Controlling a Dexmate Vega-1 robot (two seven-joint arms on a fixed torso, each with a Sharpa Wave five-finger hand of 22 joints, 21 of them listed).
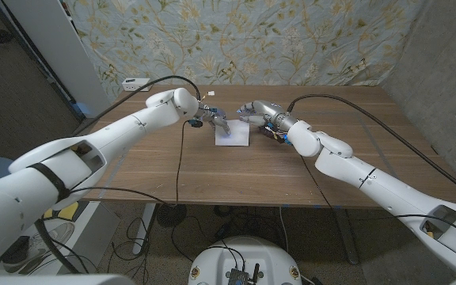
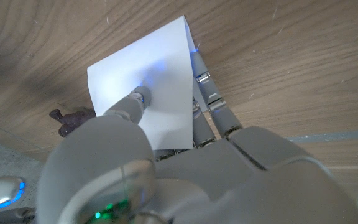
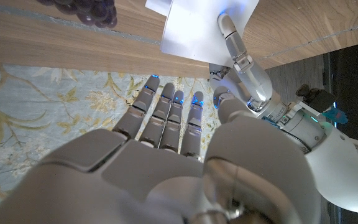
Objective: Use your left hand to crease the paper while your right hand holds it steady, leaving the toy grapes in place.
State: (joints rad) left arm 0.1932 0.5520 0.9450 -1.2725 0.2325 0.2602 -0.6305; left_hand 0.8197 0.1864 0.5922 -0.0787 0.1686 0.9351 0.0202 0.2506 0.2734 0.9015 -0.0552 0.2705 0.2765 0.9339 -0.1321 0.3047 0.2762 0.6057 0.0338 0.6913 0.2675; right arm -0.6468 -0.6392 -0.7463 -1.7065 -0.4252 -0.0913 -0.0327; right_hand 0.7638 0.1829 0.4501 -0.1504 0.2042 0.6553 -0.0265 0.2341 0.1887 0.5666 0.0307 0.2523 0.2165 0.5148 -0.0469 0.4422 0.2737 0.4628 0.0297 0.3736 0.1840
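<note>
I stand at a wooden table [image 1: 212,170] with a brown, grained top and pale legs [image 1: 147,226] under its near edge. Behind it hangs a light blue cloth with a yellow-green leaf pattern [image 1: 236,39], covering the back wall from side to side. At the far left corner of the table lies a white power strip [image 1: 135,83]. A white panel [image 1: 42,47] leans at the left, before a dark grey wall. The floor under the table is grey carpet [image 1: 204,237] with black cables [image 1: 129,249] trailing across it. The light is soft and even.
</note>
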